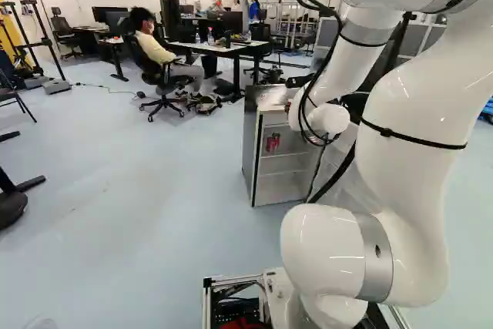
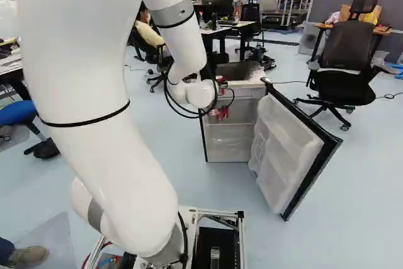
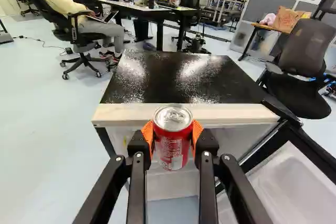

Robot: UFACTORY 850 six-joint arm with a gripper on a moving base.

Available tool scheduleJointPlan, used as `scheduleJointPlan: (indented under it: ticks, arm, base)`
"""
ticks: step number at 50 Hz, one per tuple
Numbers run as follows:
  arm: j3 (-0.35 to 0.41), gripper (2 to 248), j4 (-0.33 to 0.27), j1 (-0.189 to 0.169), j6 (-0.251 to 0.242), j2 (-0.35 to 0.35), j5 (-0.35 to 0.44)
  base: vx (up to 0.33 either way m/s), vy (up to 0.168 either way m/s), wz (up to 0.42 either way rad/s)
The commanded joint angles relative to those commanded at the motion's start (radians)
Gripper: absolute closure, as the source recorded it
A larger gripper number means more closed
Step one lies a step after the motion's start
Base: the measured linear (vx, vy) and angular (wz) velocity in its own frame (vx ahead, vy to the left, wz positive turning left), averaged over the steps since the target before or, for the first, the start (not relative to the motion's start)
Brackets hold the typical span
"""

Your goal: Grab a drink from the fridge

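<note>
My gripper [image 2: 224, 85] shows in the right base view just past the white wrist, at the height of the fridge top. In the wrist view the gripper [image 3: 173, 136] is shut on an upright red can [image 3: 171, 148], an orange pad on each side. Behind the can stands the small fridge [image 3: 181, 80] with its black top and pale front edge. Its door [image 2: 286, 149] hangs open to the right in the right base view. Red cans [image 1: 273, 142] show in the upper part of the fridge's interior; how many is unclear.
An office chair [image 2: 343, 70] stands beyond the open door. Past the fridge are a desk [image 1: 223, 48] and a seated person in another chair [image 1: 163, 86]. Dark legs of a stand [image 1: 11, 199] are at the far left of the left base view.
</note>
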Motion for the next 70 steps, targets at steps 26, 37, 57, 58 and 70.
scheduleJointPlan:
  ticks: [26,37,57,58,70]
  arm:
    - [-0.102,157,0.0,0.02,0.0,-0.031,-0.057]
    - [-0.147,157,0.0,0.028,0.0,-0.046,-0.081]
    - [-0.232,157,0.012,0.041,0.0,-0.103,-0.125]
    - [-0.236,157,0.014,0.042,0.0,-0.107,-0.127]
    - [-0.289,157,0.034,0.049,0.0,-0.151,-0.153]
  base:
    - [0.0,0.0,0.0]
    - [0.0,0.0,0.0]
    - [0.0,0.0,0.0]
    - [0.0,0.0,0.0]
    - [0.0,0.0,0.0]
